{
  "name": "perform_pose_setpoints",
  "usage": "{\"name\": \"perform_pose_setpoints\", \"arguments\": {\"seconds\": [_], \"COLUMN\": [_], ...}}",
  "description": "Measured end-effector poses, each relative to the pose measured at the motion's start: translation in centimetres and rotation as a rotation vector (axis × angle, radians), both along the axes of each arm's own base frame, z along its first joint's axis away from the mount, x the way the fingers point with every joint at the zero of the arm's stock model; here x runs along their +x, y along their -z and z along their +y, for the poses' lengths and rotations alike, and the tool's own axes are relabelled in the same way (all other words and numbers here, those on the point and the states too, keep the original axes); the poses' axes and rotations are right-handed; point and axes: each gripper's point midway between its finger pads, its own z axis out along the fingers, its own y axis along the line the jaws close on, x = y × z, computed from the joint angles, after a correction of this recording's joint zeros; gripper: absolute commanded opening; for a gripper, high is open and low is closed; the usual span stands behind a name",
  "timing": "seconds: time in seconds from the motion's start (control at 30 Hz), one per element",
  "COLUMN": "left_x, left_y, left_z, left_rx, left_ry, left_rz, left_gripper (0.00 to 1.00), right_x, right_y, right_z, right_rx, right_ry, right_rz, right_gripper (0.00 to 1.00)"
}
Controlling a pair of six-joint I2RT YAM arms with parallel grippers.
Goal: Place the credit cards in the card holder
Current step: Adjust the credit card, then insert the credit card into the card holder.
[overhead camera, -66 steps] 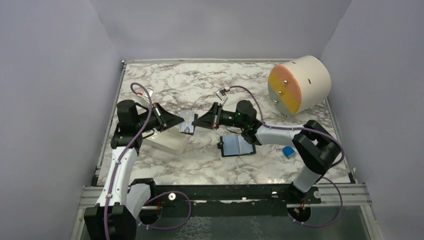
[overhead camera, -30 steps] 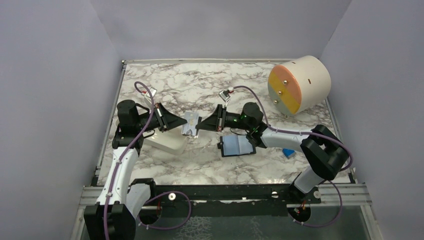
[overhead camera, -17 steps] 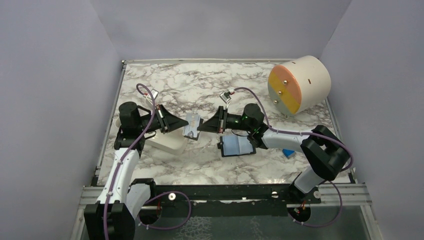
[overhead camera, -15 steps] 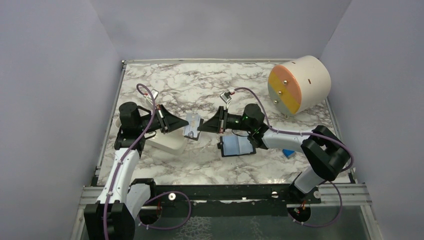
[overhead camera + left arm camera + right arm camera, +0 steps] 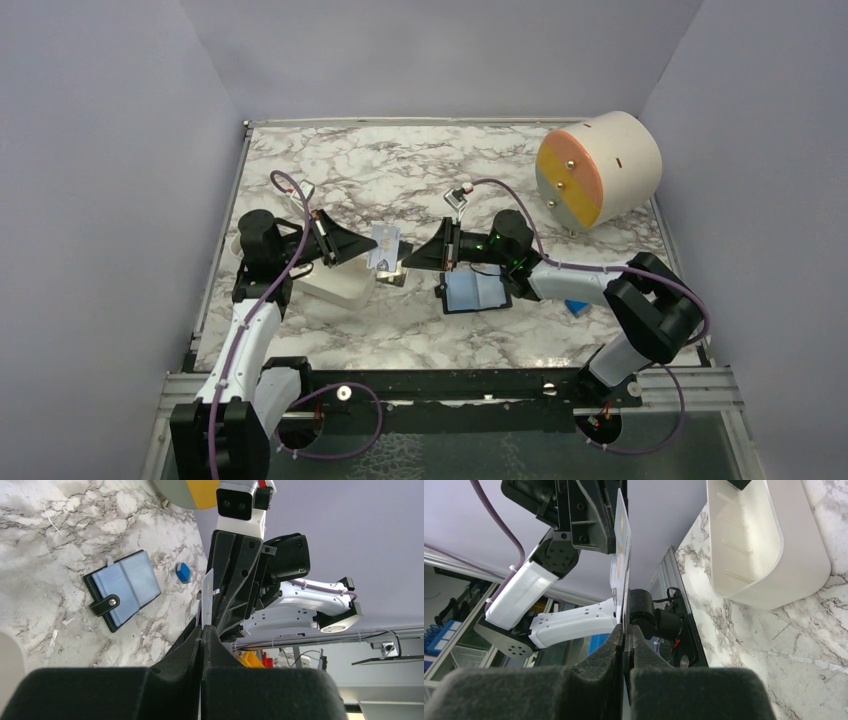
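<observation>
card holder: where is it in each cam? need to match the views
Top external: the card holder lies open on the table, right of centre, under the right arm's wrist.
Left wrist: upper left, open, light blue inside facing up.
Right wrist: not in it.
Shared landmark: the card held up between both arms; edge-on mid-frame in the left wrist view, upright at top centre in the right wrist view.

The worktop has grey swirly marks. A card holder lies open on it, blue side up. A white tray sits at the left, a small blue block at the right, and a big drum at the far right.
</observation>
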Motion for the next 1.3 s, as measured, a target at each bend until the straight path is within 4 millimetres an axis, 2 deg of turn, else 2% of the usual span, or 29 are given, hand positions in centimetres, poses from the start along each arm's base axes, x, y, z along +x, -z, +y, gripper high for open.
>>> {"name": "perform_pose_setpoints", "arguments": {"seconds": [0.2, 0.37, 0.67, 0.77, 0.97, 1.1, 1.3], "left_x": [0.3, 0.6, 1.4, 1.3, 0.6, 0.5, 0.3], "left_y": [0.2, 0.4, 1.9, 2.1, 2.9, 3.8, 5.4], "left_z": [0.1, 0.2, 0.0, -0.8, -3.7, -5.2, -7.6], "left_rx": [0.006, 0.014, 0.04, 0.051, 0.087, 0.117, 0.164], "left_ry": [-0.012, -0.034, -0.095, -0.095, -0.066, -0.074, -0.087], "left_rz": [-0.002, -0.006, 0.024, 0.023, 0.024, 0.037, 0.064], "left_gripper": [0.0, 0.0, 0.0, 0.0, 0.0, 0.0, 0.0], "right_x": [-0.4, -0.2, 2.7, 4.1, 6.3, 6.8, 6.8], "right_y": [0.1, 0.4, 4.1, 5.1, 8.0, 9.6, 11.3], "right_z": [-0.3, -1.4, -5.6, -7.5, -12.6, -15.7, -17.4], "right_rx": [-0.014, -0.082, -0.382, -0.512, -0.77, -0.901, -1.017], "right_ry": [-0.011, 0.023, 0.191, 0.267, 0.38, 0.411, 0.386], "right_rz": [-0.005, -0.034, -0.092, -0.122, -0.137, -0.13, -0.129], "right_gripper": [0.01, 0.01, 0.01, 0.01, 0.01, 0.01, 0.01]}}
